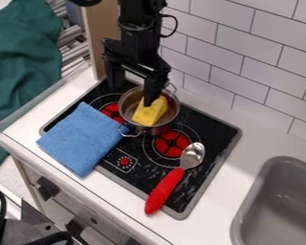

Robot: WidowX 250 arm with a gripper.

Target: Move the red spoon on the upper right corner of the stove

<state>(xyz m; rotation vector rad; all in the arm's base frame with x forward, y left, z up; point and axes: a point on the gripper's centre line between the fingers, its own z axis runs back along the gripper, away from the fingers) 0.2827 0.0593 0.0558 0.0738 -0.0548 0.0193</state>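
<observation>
White tiles (pixel 235 43) rise behind the tabletop (pixel 223 196), where a black stove (pixel 213 125) sits beside a grey sink (pixel 280 206). Well away from the spoon, the gripper (pixel 133 95) hangs over the metal pot (pixel 147 130) with its fingers apart, one down by the yellow cheese (pixel 149 114). Moving sideways from there could knock the pot or drag the cheese along, so a lift straight up looks wiser first. The red spoon (pixel 165 190) lies aslant on the stove's right part, its bowl by the burner (pixel 171 143), its handle reaching over the near rim. Gripped near the handle's end, it may swing, since the metal bowl would pull that end down. The rounded handle could also roll, and a careless release at the right-hand corner might leave it overhanging the frame.
</observation>
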